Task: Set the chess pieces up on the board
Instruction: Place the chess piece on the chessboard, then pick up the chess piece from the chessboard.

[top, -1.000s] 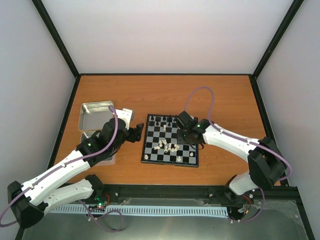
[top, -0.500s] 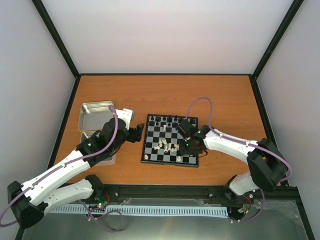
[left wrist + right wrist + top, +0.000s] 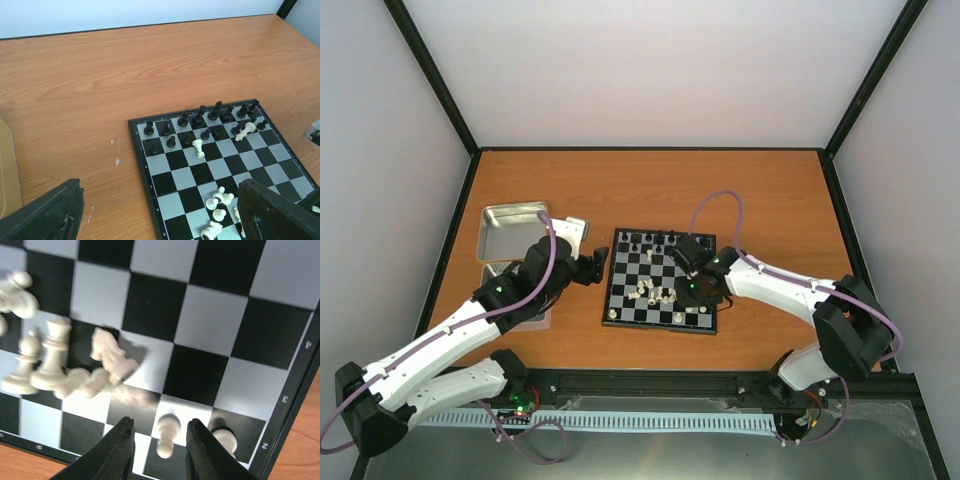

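Tabletop (image 3: 720, 190) of orange-brown wood grain is noted, closed in by pale walls (image 3: 650, 70) with black frame posts (image 3: 430, 75) at the corners. At the left of the top view a shiny metal tray (image 3: 505, 222) lies on the wood, its lower part covered by the left arm (image 3: 470, 320). The board (image 3: 623, 280) lies at the centre of that view; its right edge is partly overlapped by the right arm (image 3: 780, 285).

Black pieces (image 3: 200, 117) are ranged in two rough rows along the board's upper edge. White pieces (image 3: 217, 200) are bunched near the board's middle, several of them toppled; two more are seen among the black ones.

The left gripper (image 3: 598, 262) is held just off the board's left edge, its fingers (image 3: 45, 215) spread wide with nothing between them. The right gripper (image 3: 160, 440) is set low over the board's lower right corner in the top view, jaws parted narrowly. A white pawn (image 3: 166, 436) stands upright on the board between them, with a gap visible on each side. A second pawn (image 3: 224, 439) stands just beside the right-hand finger.

Against the frame a second earlier, the right gripper has been moved from the upper right part of the board to its lower right corner; the left arm is unchanged.
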Motion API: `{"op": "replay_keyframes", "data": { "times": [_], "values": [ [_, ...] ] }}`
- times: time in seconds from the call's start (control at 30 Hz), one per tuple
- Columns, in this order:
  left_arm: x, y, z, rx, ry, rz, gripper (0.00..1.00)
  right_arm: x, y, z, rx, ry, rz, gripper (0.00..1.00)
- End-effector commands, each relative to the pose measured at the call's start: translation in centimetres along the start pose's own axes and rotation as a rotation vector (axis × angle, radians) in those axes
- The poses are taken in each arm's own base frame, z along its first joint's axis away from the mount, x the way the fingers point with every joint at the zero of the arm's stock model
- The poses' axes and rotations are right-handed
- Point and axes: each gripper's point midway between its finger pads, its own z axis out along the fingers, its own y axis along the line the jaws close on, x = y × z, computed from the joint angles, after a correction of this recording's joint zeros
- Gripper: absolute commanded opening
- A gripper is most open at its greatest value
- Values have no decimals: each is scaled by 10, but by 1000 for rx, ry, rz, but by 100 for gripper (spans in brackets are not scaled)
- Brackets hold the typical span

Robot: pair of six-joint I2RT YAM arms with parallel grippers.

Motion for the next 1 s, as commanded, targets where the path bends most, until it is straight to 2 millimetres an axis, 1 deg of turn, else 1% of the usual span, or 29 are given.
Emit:
{"op": "replay_keyframes", "data": {
  "times": [0.0, 0.17, 0.27, 0.37, 0.57, 0.97],
  "values": [
    [-11, 2, -2, -9, -38, -4, 85, -22, 14, -16, -15, -79, -14, 29],
    [-18, 12, -11, -49, -82, -29, 85, -31, 32, -17, -31, -91, -49, 24],
    [-23, 16, -18, -62, -113, -45, 86, -32, 43, -14, -45, -87, -69, 22],
    [-25, 20, -21, -71, -130, -56, 86, -31, 48, -9, -43, -75, -78, 22],
    [-25, 20, -23, -69, -135, -61, 86, -28, 48, 0, -20, -60, -78, 16],
    [-23, 18, -20, -66, -124, -55, 87, -26, 47, 12, -7, -42, -82, 14]
  ]
}}
